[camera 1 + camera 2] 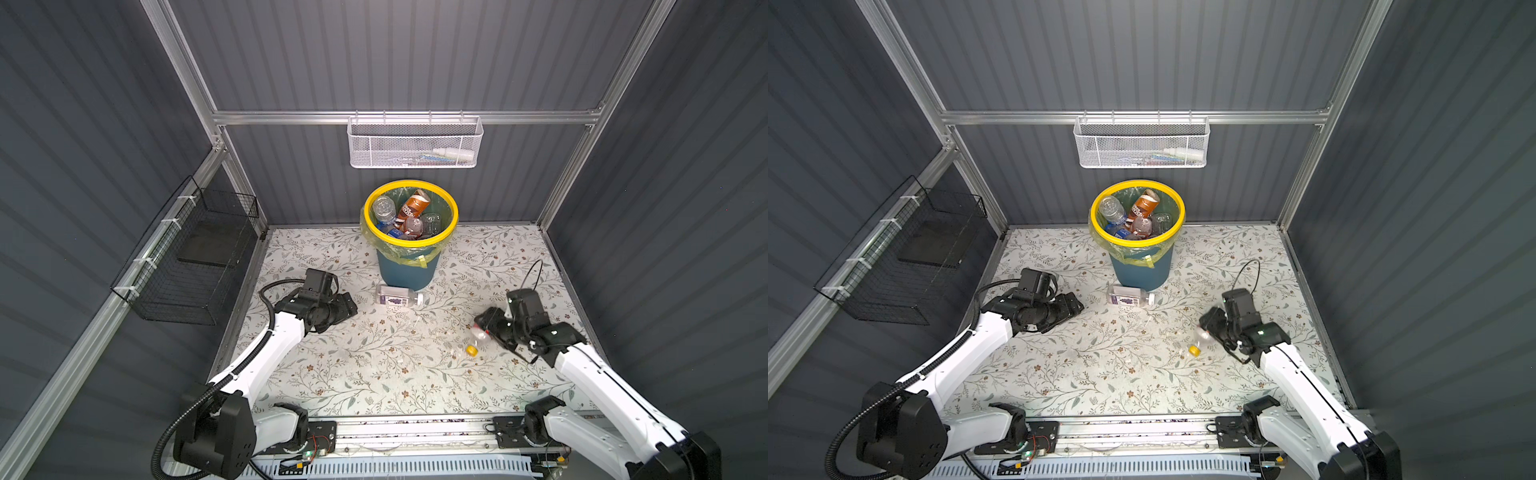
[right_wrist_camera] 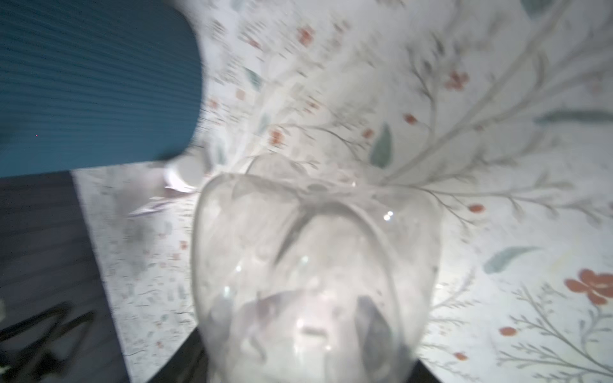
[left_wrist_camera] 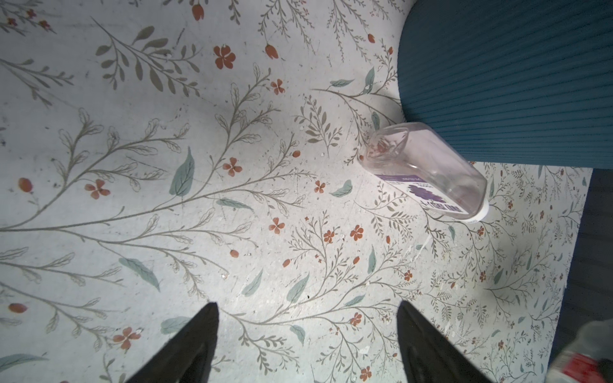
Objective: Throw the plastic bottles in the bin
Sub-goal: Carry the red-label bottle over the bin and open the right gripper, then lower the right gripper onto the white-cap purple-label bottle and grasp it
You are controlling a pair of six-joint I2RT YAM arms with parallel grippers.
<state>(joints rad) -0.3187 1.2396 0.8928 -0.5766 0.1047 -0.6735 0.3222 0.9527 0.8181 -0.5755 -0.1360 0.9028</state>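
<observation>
Your right gripper (image 1: 487,327), at 4 o'clock on the table (image 1: 374,374), is clamped on a clear yellow-capped bottle (image 1: 478,337). Your left gripper (image 1: 348,305) stands open at 9 o'clock of a purple-labelled bottle (image 1: 399,296), which lies just beside the bin (image 1: 405,270), at its 6 o'clock. Several bottles (image 1: 411,210) sit inside the bin.

The bin (image 1: 405,272) is ribbed, matt teal plastic. The yellow-capped bottle (image 1: 480,337) is clear, shiny plastic. The flowered tabletop (image 1: 353,374) looks matt and scuffed.
</observation>
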